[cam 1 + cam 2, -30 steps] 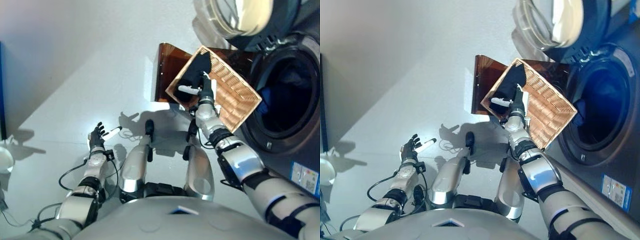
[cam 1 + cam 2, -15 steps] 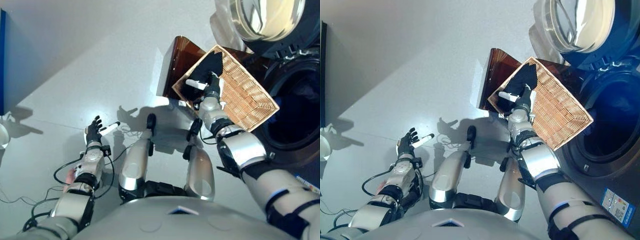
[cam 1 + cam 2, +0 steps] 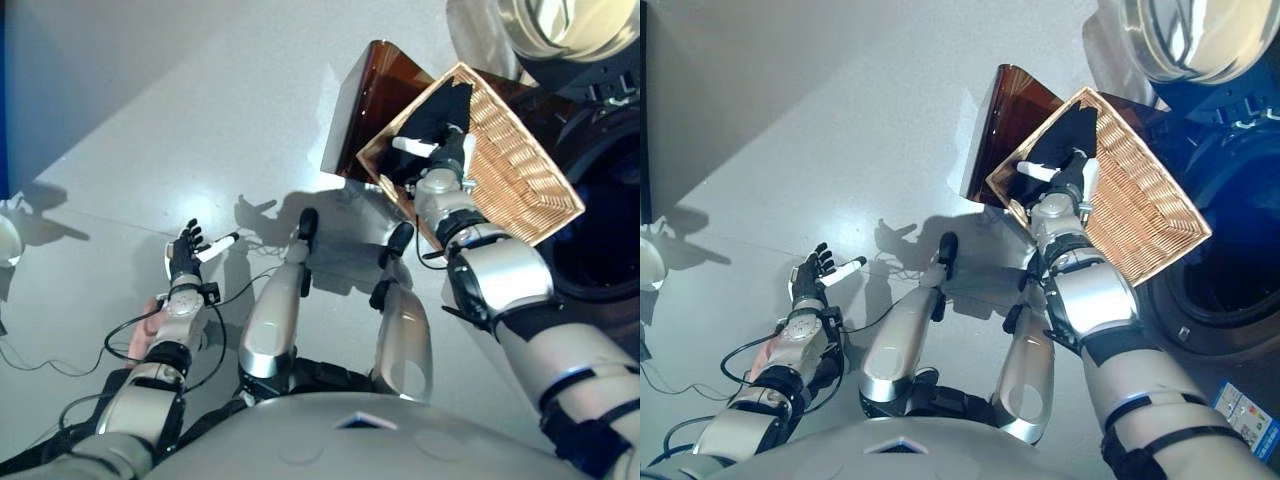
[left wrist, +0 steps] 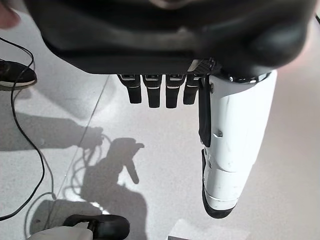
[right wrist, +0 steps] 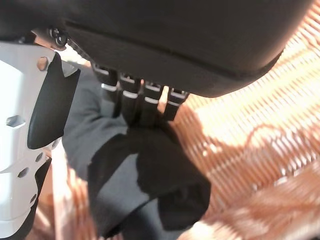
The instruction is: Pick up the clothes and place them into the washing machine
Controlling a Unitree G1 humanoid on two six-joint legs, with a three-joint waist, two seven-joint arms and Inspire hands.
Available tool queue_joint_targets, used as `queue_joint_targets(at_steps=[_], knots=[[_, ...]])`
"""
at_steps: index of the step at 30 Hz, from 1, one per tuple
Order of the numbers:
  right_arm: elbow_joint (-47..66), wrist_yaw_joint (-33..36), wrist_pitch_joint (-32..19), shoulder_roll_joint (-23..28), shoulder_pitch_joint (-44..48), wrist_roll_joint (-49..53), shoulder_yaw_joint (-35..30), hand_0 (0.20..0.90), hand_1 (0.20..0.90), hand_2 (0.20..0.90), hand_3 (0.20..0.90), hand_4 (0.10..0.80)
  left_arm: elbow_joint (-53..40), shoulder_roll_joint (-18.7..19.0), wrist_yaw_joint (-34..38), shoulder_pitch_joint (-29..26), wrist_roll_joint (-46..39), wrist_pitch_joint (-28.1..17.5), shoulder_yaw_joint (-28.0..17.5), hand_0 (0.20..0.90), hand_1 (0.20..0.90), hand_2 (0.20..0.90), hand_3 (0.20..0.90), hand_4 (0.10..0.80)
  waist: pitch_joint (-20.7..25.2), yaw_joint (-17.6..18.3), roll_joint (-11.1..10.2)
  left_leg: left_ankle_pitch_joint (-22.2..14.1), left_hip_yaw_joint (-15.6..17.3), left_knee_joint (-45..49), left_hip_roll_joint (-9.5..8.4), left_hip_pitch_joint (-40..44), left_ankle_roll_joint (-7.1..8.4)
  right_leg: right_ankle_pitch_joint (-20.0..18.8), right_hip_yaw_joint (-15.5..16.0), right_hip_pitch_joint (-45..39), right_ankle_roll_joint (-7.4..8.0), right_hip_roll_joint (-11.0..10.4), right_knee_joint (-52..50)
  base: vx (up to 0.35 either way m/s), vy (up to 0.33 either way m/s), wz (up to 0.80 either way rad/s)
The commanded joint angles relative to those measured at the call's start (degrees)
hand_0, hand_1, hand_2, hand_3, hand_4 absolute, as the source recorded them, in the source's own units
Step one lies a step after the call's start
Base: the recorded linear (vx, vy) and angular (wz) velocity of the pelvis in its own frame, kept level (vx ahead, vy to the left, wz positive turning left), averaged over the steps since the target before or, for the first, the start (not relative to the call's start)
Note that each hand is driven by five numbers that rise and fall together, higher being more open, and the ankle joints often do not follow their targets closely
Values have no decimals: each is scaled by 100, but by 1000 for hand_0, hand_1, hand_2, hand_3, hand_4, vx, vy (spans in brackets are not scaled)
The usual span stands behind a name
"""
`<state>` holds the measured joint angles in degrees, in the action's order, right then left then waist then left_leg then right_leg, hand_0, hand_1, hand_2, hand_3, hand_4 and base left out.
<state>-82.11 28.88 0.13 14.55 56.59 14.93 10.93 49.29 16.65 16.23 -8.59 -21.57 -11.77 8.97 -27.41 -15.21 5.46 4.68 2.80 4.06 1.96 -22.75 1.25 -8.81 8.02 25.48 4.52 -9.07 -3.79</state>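
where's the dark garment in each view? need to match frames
Left eye view: dark garment in the woven wicker basket's left side, under the right hand.
Right eye view: same side, upper right.
Left wrist view: not in it.
Right wrist view: centre, past the fingers.
Shared landmark: the wicker basket.

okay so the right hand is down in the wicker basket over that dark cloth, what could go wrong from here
The right hand reaches the dark cloth with fingers extended, not clearly curled round it, so a lift may leave it behind. The woven wicker basket sits tilted on the brown box; pushing might shift it. The left hand hangs open, too far to help.
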Motion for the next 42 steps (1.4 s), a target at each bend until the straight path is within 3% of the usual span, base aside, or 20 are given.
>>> queue_joint_targets(at_steps=[1,17,18,19,20,21,22,42], knots=[[-64,21,41,156,604,-334,189,900,900,900,900,800,-412,576,129,236,-98,-299,116,900,900,900,900,800,-75,-195,325,281,35,137,-253,-496,236,645,-98,43,258,-274,-894,-5,-5,9],[-230,-43,305,308,862,-987,455,900,900,900,900,800,-489,530,142,229,-131,-268,136,900,900,900,900,800,-157,-295,490,218,-14,320,-350,-830,171,690,-123,346,263,-322,-1093,1,1,2],[-228,-63,336,340,896,-1055,498,790,790,790,790,722,-579,539,149,249,-144,-279,141,900,900,900,900,800,-160,-303,516,219,-18,339,-359,-883,159,693,-140,400,262,-317,-1124,3,7,6],[-224,-65,339,356,906,-1081,509,491,491,491,491,508,-563,533,143,242,-138,-275,140,900,900,900,900,800,-165,-308,524,223,-17,348,-354,-908,156,702,-143,435,260,-319,-1150,2,7,3],[-217,-66,343,376,931,-1125,537,425,425,425,425,461,-591,534,155,255,-139,-290,152,900,900,900,900,800,-168,-310,530,226,-23,350,-352,-932,155,709,-151,461,260,-321,-1161,0,0,0],[-211,-58,354,395,960,-1169,572,252,252,252,252,337,-641,543,154,262,-140,-297,159,900,900,900,900,800,-172,-315,545,228,-31,356,-357,-956,156,721,-162,497,258,-321,-1183,0,0,0],[-211,-58,354,396,960,-1169,572,200,200,200,200,300,-642,543,154,262,-140,-296,159,900,900,900,900,800,-170,-315,544,228,-31,357,-357,-959,156,721,-162,501,258,-322,-1185,0,0,0],[-241,-172,255,460,760,-811,212,200,200,200,200,300,-782,469,85,429,-59,-218,96,900,900,900,900,800,-135,-294,561,-16,-2,696,-395,-1107,39,852,-279,657,228,-325,-1452,-1,0,2]])
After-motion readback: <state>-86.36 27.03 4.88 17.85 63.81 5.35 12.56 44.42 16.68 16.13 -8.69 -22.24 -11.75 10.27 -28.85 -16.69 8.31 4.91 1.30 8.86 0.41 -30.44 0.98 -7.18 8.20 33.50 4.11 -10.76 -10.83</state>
